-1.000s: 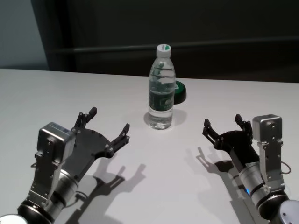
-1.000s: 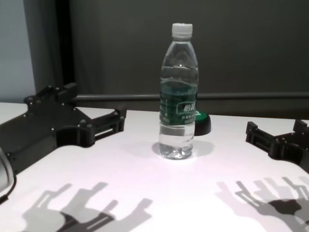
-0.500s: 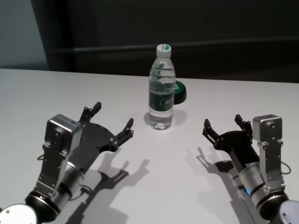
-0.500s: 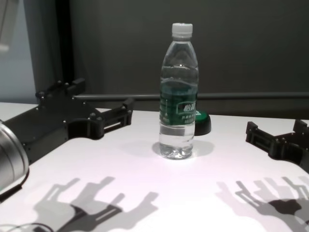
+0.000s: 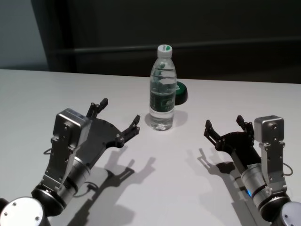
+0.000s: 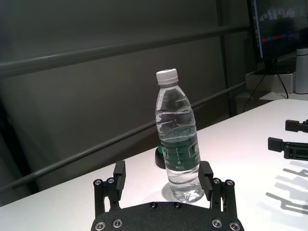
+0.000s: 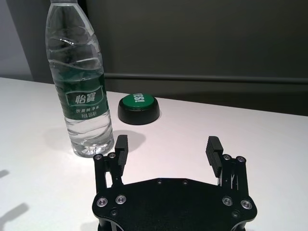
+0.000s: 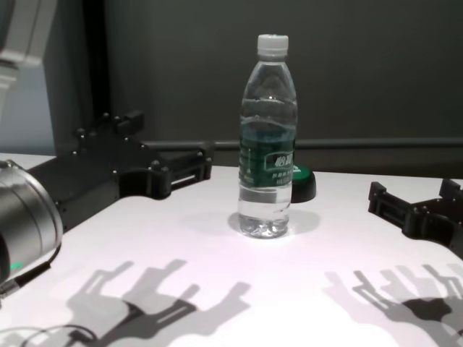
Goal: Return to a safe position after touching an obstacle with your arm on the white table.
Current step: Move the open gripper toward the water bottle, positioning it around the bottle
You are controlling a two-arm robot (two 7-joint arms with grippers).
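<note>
a tall clear water bottle with a white cap and a dark green label band stood upright on the white worktop, towards its far side and roughly midway between the two arms. just behind it, on the robot's right, sat a small black dome with a green top, close to the bottle but not clearly touching it.

the left gripper hung above the worktop on the robot's left, tilted and pointing towards the bottle. its jaws were spread wide and held nothing. its nearer fingertip was near the bottle's base, with a visible gap of white surface between them. in the left wrist view the bottle appeared framed between the two open fingers, farther off than the tips.

the right gripper rested low on the robot's right, well apart from the bottle. its jaws were also spread and empty. in the right wrist view the bottle and the dome lay beyond its fingertips.

both arms cast dark shadows on the worktop in front of the robot.
</note>
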